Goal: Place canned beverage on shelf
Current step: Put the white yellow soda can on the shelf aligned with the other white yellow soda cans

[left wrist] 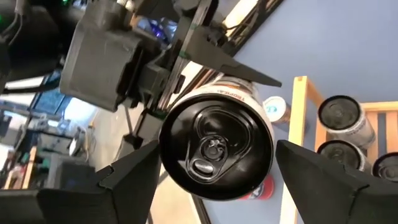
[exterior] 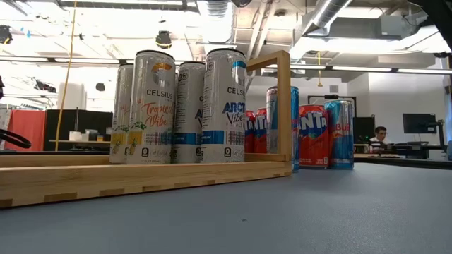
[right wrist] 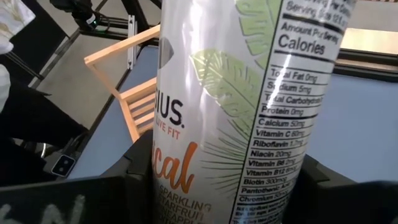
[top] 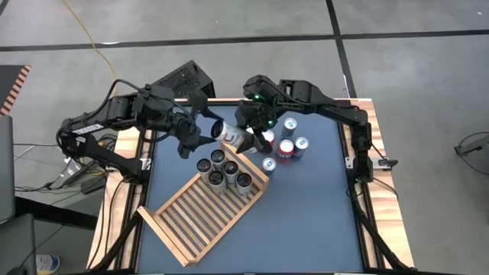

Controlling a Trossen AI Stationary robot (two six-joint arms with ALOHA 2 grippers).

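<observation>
Blue tabletop (top: 306, 206), shelf (top: 200, 216) beside loose cans (top: 286, 147)

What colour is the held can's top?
Black top, seen best in the left wrist view.

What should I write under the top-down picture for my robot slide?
Right gripper holds a white can sideways near the left gripper, above five cans on the wooden shelf.

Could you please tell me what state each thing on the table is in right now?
White can: lying sideways in mid-air, clamped by the right pincer.
Left pincer: open around the can's top end.
Shelf: flat on the table.
Five cans on shelf: upright.
Spare cans: upright beside it.
</observation>
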